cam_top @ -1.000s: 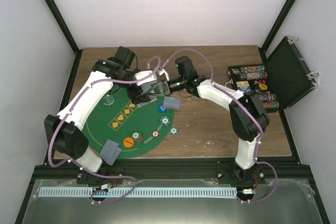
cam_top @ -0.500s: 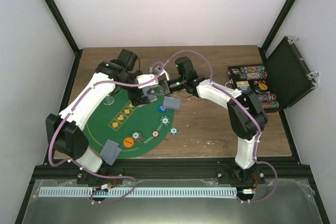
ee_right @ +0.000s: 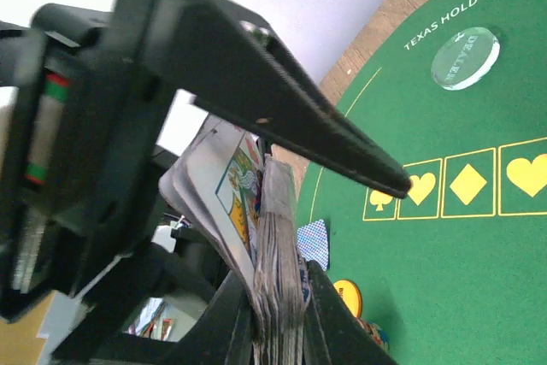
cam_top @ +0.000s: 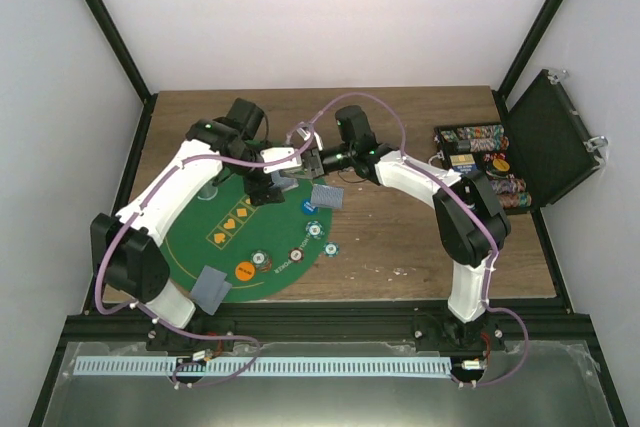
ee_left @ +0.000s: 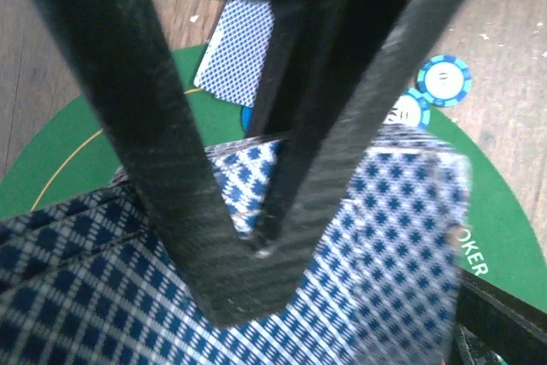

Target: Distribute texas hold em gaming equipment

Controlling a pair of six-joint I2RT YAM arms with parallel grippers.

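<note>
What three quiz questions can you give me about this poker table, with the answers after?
1. True or false: the black case on the right is closed.
2. Which chip lies off the green mat, on the bare wood? A) the blue chip B) a teal chip C) the red-white chip
3. Fill in: the chip closest to the near-left card pile is coloured ___.

Key:
1. False. The case stands open, with chips inside.
2. B.
3. Orange: the orange chip sits just right of that pile.
</note>
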